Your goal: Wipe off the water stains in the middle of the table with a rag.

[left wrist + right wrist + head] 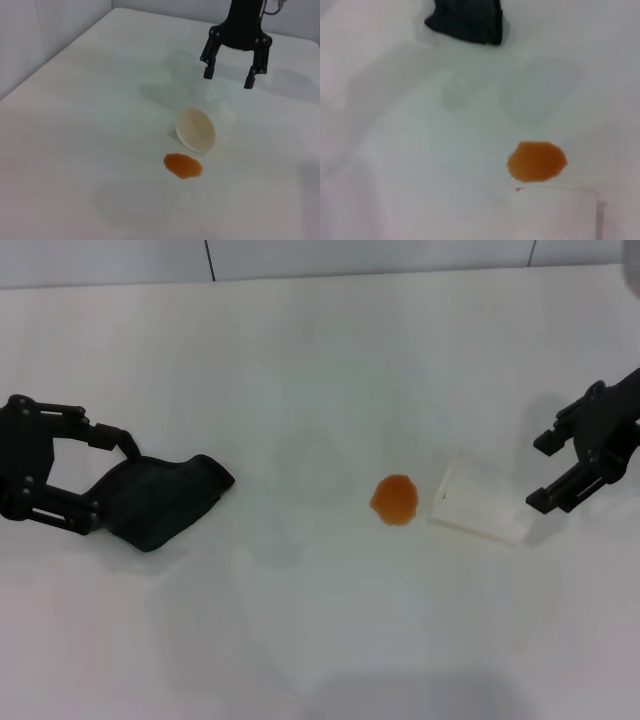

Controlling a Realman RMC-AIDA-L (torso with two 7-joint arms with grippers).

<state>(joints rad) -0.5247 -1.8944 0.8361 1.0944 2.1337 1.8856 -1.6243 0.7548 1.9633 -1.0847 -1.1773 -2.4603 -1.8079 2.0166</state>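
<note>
An orange puddle, the water stains (395, 499), is seen near the middle of the white bench (300, 640). A white paper cup (479, 503) lies tipped on its side just beside the puddle, on the robot's right of it. The cup's open mouth is turned toward the puddle.

The dark rag (160, 497) is found well apart from the puddle, far over on the robot's left. It is bunched up on the bench. The left gripper (100, 480) is held well above the bench, by one end of the rag, with its fingers spread wide. The cloth is not seen to be pinched.

The right gripper (548, 472) is held just past the cup, on the robot's right. Its fingers are apart and nothing is held between them.

Bare bench is seen between the rag and the puddle.
</note>
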